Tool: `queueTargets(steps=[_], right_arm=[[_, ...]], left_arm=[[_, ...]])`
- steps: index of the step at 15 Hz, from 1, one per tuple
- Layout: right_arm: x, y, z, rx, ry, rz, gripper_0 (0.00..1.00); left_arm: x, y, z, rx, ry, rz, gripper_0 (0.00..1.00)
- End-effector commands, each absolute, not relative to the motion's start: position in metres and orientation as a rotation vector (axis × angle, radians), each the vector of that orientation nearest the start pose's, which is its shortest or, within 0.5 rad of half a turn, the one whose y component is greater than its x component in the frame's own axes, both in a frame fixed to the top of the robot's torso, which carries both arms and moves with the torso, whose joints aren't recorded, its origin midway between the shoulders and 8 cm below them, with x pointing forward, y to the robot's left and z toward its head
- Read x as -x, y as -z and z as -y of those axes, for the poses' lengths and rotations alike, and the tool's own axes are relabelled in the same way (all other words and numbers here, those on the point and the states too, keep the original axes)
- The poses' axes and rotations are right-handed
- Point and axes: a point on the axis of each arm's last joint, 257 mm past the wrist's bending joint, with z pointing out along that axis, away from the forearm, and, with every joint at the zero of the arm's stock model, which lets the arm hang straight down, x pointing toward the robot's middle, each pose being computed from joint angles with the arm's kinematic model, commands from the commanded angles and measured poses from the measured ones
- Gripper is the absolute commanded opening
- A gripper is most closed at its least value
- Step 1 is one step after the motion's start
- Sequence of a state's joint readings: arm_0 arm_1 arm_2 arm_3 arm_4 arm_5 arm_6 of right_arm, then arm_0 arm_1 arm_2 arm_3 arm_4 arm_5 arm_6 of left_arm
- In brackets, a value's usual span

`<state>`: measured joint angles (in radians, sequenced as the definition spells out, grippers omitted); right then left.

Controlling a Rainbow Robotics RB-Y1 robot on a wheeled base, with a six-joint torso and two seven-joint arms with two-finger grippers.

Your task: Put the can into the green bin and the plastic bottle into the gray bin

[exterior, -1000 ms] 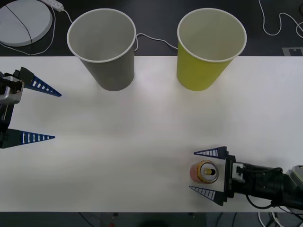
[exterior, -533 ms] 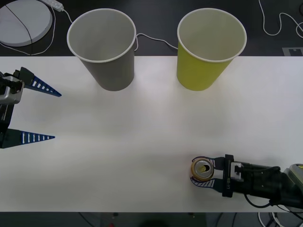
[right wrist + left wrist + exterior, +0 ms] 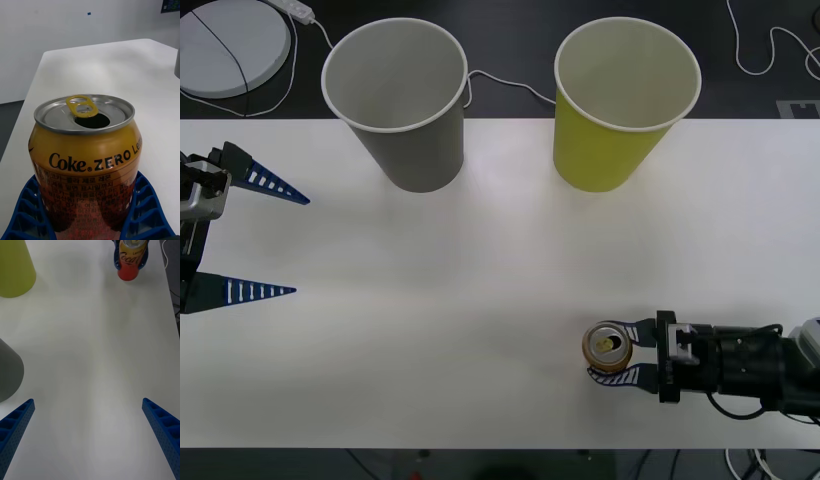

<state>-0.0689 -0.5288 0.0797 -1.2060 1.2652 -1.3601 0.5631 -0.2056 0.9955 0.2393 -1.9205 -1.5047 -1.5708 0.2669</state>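
Observation:
The red-orange can (image 3: 607, 346) (image 3: 86, 161) stands upright near the table's front right, its gold top and pull tab facing up. My right gripper (image 3: 613, 353) (image 3: 88, 225) is shut on the can, one blue finger on each side. The left wrist view shows the can (image 3: 129, 263) far off, held between those fingers. The green bin (image 3: 600, 160) (image 3: 13, 272) stands at the back right, with the gray bin (image 3: 415, 155) (image 3: 7, 375) at the back middle-left. My left gripper (image 3: 298, 246) (image 3: 88, 401) hangs open at the table's left edge. The plastic bottle is out of view.
A white round disc (image 3: 230, 45) and cables (image 3: 500, 85) lie on the dark floor behind the table. The white table (image 3: 480, 280) is bare between the bins and the can. Its front edge runs close to the right gripper.
The right gripper's fingers have come together on the can, which was standing between them while they were open. The can has shifted slightly. The left arm has not moved.

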Motion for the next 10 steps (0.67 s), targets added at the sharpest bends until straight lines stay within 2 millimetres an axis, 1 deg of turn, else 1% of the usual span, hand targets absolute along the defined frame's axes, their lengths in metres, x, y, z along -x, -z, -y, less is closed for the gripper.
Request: queueTargets(steps=[1,4,7,10], right_arm=[[-0.347,0.315,0.165,1.457,-0.665,-1.358,0.00],[-0.349,0.297,0.164,1.491,-0.646,-1.417,0.00],[-0.349,0.269,0.164,1.513,-0.607,-1.492,0.00],[-0.352,0.241,0.168,1.505,-0.554,-1.580,0.00]], left_arm=[[-0.378,0.115,-0.264,-1.830,0.203,-1.557,1.00],[-0.378,0.115,-0.264,-1.830,0.203,-1.557,1.00],[-0.378,0.115,-0.264,-1.830,0.203,-1.557,1.00],[-0.378,0.115,-0.264,-1.830,0.203,-1.557,1.00]])
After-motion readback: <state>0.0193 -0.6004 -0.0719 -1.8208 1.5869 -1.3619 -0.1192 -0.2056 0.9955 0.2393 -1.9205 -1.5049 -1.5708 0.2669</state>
